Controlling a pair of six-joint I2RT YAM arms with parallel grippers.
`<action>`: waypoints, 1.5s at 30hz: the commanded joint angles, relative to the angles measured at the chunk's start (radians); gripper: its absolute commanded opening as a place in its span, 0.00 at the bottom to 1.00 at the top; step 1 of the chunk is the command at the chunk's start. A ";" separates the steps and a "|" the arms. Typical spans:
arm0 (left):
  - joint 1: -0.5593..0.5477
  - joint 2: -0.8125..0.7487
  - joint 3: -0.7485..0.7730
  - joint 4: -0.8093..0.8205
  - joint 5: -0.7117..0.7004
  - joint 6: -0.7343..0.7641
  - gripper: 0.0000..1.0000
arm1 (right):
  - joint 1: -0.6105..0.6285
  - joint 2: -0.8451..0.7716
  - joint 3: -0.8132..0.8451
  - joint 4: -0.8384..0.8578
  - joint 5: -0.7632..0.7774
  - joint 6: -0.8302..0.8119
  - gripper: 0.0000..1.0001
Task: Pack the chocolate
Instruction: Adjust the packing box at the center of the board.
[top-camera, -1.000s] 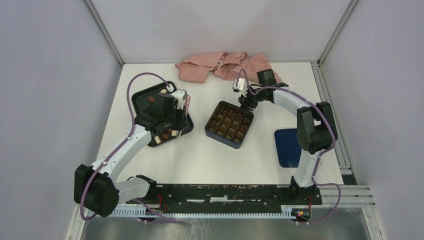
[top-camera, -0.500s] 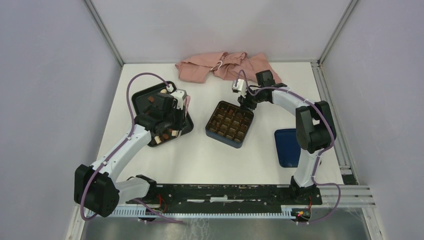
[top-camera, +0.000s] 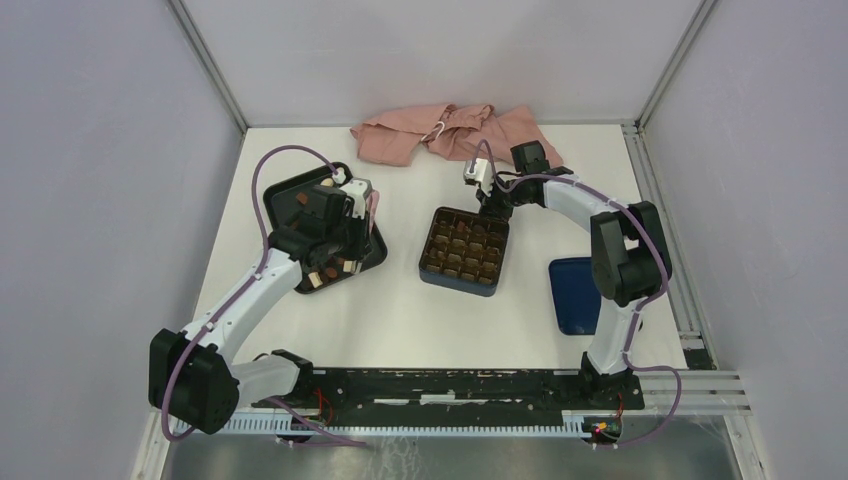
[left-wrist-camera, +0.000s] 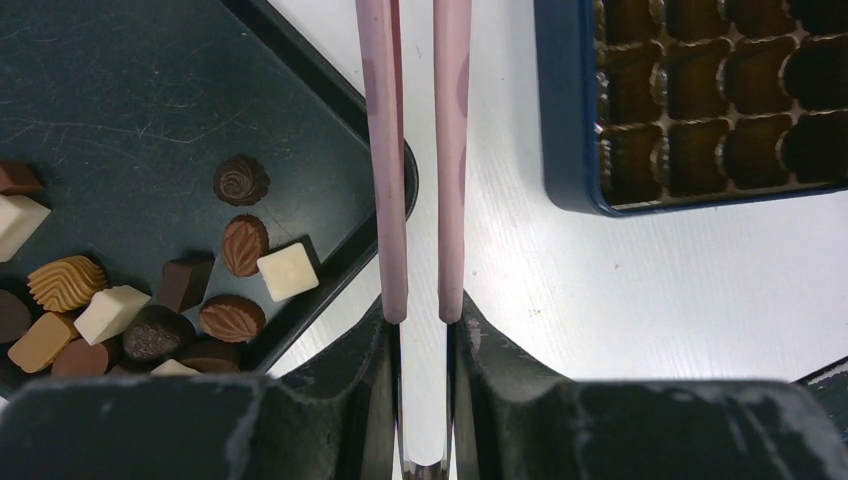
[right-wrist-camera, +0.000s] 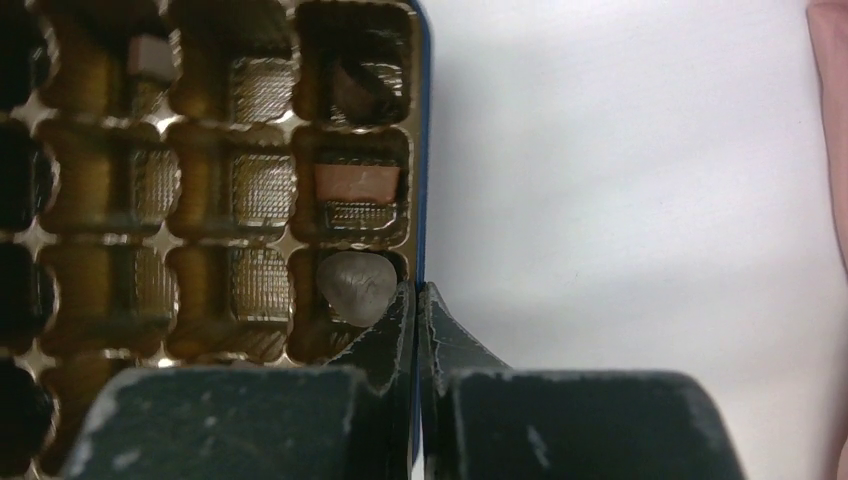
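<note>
Loose chocolate (left-wrist-camera: 150, 300) in dark, light brown and cream-white pieces lies in the black tray (left-wrist-camera: 150, 100), also seen in the top view (top-camera: 375, 255). My left gripper (left-wrist-camera: 418, 60) hangs over the tray's right rim; its black fingers hold a pair of pink-armed tongs. The dark blue box (top-camera: 455, 287) with a brown gridded insert sits mid-table. My right gripper (right-wrist-camera: 415, 300) is shut on the box's far-right wall (right-wrist-camera: 422, 150). A few chocolates (right-wrist-camera: 358, 183) lie in the cells beside that wall.
A pink cloth (top-camera: 450, 135) lies crumpled at the back of the table. A flat blue lid (top-camera: 575, 295) lies at the right, by the right arm's base. Metal frame rails run along the table's edges.
The blue box has turned and slid a little to the right, with my right gripper holding its wall. The left arm has not moved.
</note>
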 joint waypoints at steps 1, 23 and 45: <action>0.006 -0.002 0.003 0.036 -0.002 0.053 0.04 | 0.005 -0.050 -0.011 0.029 -0.023 0.015 0.00; 0.024 -0.036 -0.005 0.072 0.005 0.052 0.04 | 0.063 -0.371 -0.194 0.258 0.172 0.099 0.00; 0.028 -0.034 -0.017 0.095 0.024 0.062 0.04 | 0.101 -0.398 -0.175 0.229 0.137 0.130 0.00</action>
